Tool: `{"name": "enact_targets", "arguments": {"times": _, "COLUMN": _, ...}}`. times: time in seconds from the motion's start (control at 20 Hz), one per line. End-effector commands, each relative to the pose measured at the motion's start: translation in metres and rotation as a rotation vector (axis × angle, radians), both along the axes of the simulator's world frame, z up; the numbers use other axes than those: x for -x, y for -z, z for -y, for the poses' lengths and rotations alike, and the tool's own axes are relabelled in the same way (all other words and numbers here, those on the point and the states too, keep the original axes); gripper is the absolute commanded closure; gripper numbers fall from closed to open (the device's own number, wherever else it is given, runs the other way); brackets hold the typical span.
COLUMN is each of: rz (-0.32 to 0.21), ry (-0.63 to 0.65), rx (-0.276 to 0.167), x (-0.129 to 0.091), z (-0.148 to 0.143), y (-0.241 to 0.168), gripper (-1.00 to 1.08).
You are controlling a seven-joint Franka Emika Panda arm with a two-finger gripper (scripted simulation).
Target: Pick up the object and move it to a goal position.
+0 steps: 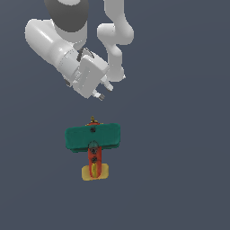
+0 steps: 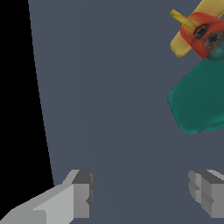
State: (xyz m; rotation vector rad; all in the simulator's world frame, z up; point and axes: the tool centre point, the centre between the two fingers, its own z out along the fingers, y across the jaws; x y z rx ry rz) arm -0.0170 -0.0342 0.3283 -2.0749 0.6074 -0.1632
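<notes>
I see the gripper [image 2: 142,197] spread wide and holding nothing, hanging clear of the plane [image 1: 93,143]. The plane lies flat on the grey floor [image 1: 179,157], nose toward the arm [image 1: 54,40], untouched.

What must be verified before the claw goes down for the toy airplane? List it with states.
1. Claw open: ok, fingers wide apart, nothing between them.
2. Toy airplane free: ok, lying alone on the grey surface, nothing touching it.
3. Claw over airplane: not ok, plane sits off to one corner of the wrist view, outside the fingers.
4. Teal wing fits between fingers: cannot tell.
5. Goal position visible: not ok, no marker in either view.
</notes>
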Motion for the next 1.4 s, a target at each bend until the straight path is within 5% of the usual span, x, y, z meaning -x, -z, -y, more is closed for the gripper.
{"name": "enact_targets", "arguments": {"times": 0.0, "rz": 0.044, "ry": 0.002, "rx": 0.001, "x": -0.002, "z": 0.002, "y": -0.017, "gripper": -0.6}}
{"name": "enact_targets", "arguments": {"times": 0.7, "rz": 0.256, "ry": 0.032, "rx": -0.024, "x": -0.007, "z": 0.025, "y": -0.096, "gripper": -0.6}}
{"name": "enact_targets", "arguments": {"times": 1.35, "rz": 0.399, "ry": 0.083, "rx": -0.079, "x": -0.007, "z": 0.058, "y": -0.137, "gripper": -0.6}}
